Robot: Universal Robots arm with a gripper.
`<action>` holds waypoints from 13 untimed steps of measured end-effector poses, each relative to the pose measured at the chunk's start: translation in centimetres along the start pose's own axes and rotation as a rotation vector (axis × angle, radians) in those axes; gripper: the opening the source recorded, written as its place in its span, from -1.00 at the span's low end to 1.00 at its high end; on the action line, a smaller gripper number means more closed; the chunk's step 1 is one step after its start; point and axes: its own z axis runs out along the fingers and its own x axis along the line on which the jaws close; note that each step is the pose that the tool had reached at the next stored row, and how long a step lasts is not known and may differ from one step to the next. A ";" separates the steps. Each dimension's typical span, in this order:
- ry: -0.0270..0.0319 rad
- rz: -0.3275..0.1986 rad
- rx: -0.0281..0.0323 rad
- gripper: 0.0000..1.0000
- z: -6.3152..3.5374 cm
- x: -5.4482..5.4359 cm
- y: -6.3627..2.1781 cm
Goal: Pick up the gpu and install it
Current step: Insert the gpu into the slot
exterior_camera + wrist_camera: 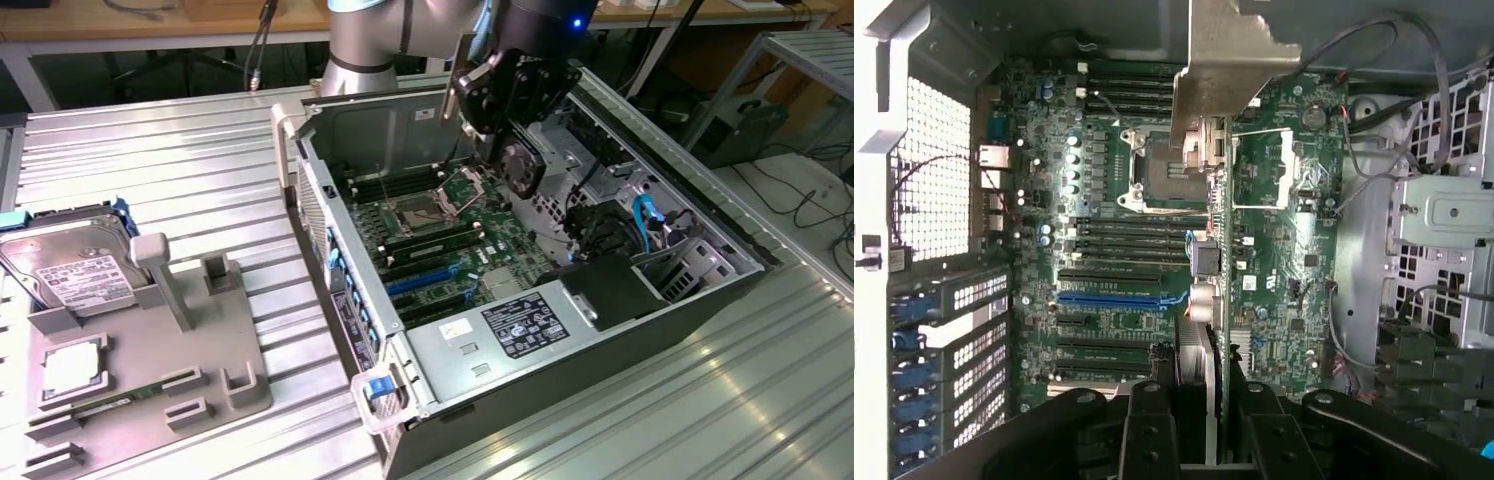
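Evidently the claw (511, 118) is drawn narrow and clamped on the gpu (458, 95), holding it in the air over the open computer case (380, 135), clear of the board below. In the wrist view the claw (1204, 430) pinches the gpu (1234, 60) across its thin body, so the card runs edge-on away from the fingers (1146, 435), bracket at the far end.

I judge the card to be light and stiff but fragile. Its smooth faces could slip, and its contact edge and small parts should not be squeezed. A hold near the middle, across the flat faces as here, should keep it level. The metal bracket is the sturdiest part.

It looks thin, flat and dark, with a pale silvery bracket strip at one end.

Beneath it lies the green motherboard (1274, 250), with a blue slot (1109, 298) among dark ones and an open processor socket (1159, 170). In the exterior view, at about eight o'clock from the case, a grey fixture (147, 390) sits on the ribbed tabletop (174, 150), carrying a hard drive (74, 272) and a square chip (74, 365).
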 end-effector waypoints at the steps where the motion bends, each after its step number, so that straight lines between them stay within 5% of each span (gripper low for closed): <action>1: 0.0001 -0.025 0.0000 -0.44 0.00 0.0 0.00; 13: 0.0009 -0.217 -0.0010 -0.44 0.00 0.0 0.00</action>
